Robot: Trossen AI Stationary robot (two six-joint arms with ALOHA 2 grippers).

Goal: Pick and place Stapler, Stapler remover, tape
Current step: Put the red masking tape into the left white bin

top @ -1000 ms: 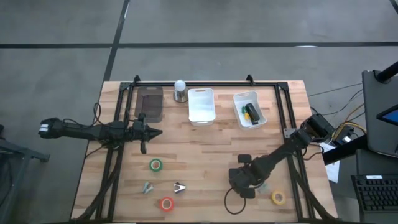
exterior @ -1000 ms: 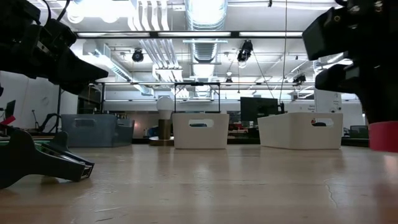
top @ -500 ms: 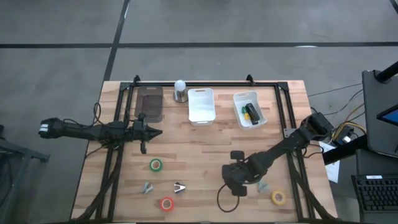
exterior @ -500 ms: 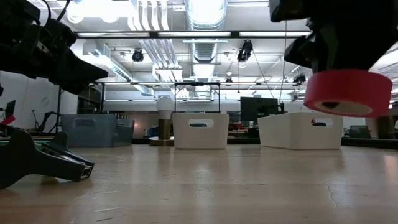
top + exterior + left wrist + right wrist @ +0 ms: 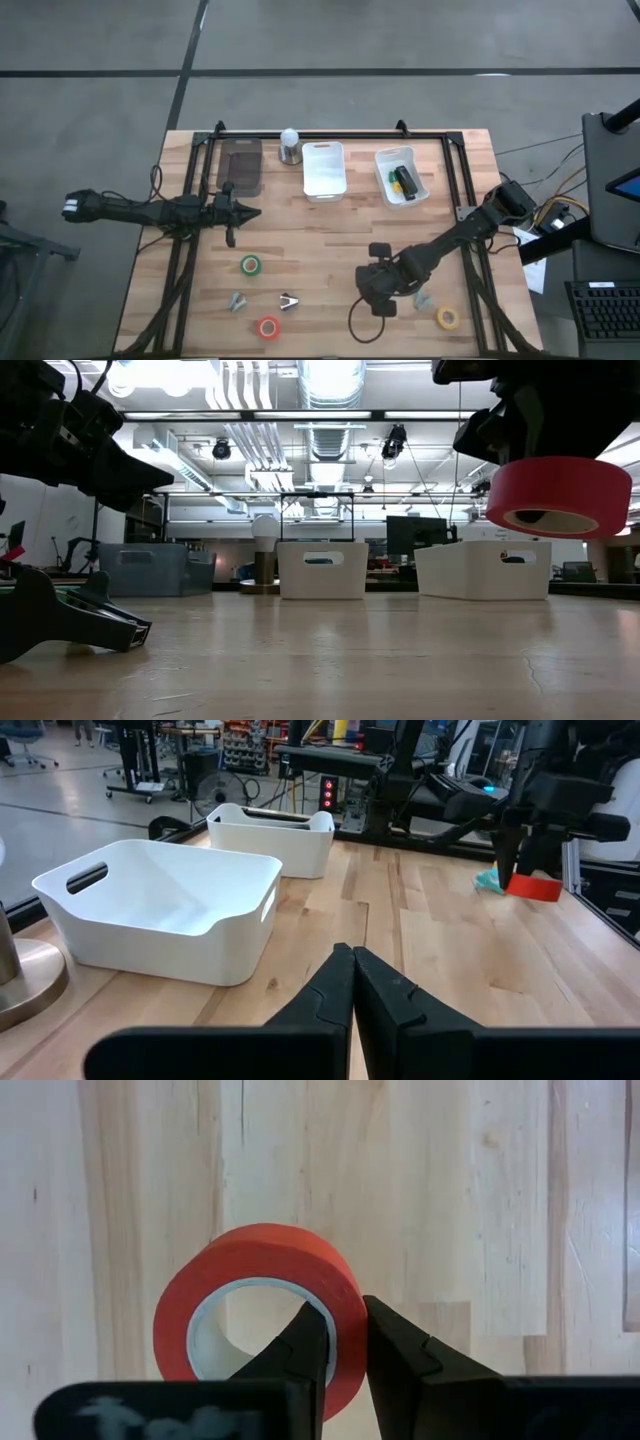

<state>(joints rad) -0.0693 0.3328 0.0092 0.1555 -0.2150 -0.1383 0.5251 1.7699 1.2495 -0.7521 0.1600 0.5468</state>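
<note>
Above bare tabletop (image 5: 330,240), right end effector (image 5: 345,1342) pinches orange tape (image 5: 262,1305), its far rim hidden.

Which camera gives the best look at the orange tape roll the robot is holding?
The right wrist view: the orange tape roll fills the picture, its wall pinched by the right tool. The low view shows it side-on, lifted clear of the table. The left wrist view shows it small and distant; from above, the arm hides it.
</note>
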